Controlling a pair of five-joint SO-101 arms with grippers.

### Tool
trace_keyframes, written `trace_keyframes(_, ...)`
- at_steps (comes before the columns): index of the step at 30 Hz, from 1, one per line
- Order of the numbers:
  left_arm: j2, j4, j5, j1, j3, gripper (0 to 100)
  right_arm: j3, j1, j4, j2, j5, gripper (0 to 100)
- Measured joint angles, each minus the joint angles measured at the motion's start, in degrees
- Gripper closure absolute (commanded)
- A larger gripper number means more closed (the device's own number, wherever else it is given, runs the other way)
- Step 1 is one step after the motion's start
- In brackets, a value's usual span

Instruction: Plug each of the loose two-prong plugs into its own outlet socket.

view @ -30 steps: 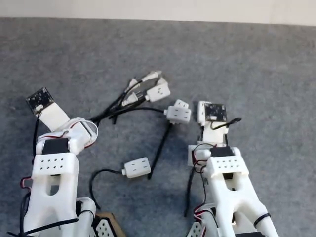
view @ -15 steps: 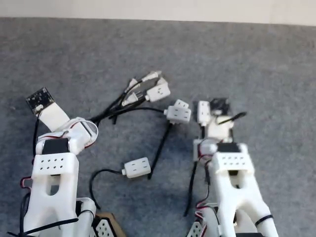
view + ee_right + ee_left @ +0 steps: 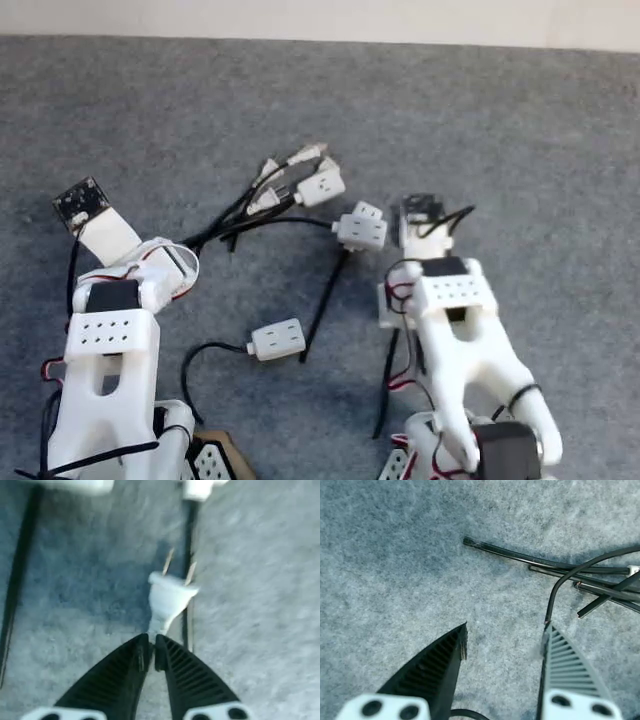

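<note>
Prongs of bare metal, two of them, stick out of the flared front of a white two-prong plug (image 3: 170, 596). Its body narrows toward the tail into a neck. The right gripper (image 3: 151, 642) has that neck pinched between its black ribbed fingers, with the jaws drawn almost together around it. The prongs point straight away from the claw. A dark shadow lies on the grey carpet (image 3: 260, 580) beneath the plug, and whether the plug touches the carpet cannot be told. A black cord (image 3: 188, 527) runs past the plug on one side.

From the high view, the right arm (image 3: 455, 300) reaches toward 12 o'clock, and its wrist ends just at 3 o'clock of the middle socket (image 3: 362, 229), a white block with a black lead trailing toward 6 o'clock. A second white socket (image 3: 322, 186) lies at 11 o'clock of that one. Beside it is a cluster of loose plugs (image 3: 268, 190) on black cords. A third socket (image 3: 277, 340) sits well apart at 7 o'clock of the middle one, with its slots facing up.

The left gripper (image 3: 505, 635) has its claw spread wide and holds nothing. One finger is black and the other pale, and the black one hangs over bare carpet, the pale one over a black cord. A bundle of black cords (image 3: 545, 562) lies beyond the tips. The left arm (image 3: 110, 330) stands at the 8 o'clock side of the table.
</note>
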Motion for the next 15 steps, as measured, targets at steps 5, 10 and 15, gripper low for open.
trace_keyframes(5, 0.00, 0.00, 0.00, 0.09, 0.00, 75, -0.53, -0.35, -1.23, 4.84, -0.53, 89.2)
trace_keyframes(10, 0.00, 0.00, 0.00, 0.00, 0.00, 75, -0.53, -0.26, -3.87, 4.92, -0.79, 89.2)
trace_keyframes(15, 0.00, 0.00, 0.00, 0.00, 0.00, 75, -0.53, 1.05, -7.03, 4.92, -0.79, 89.3)
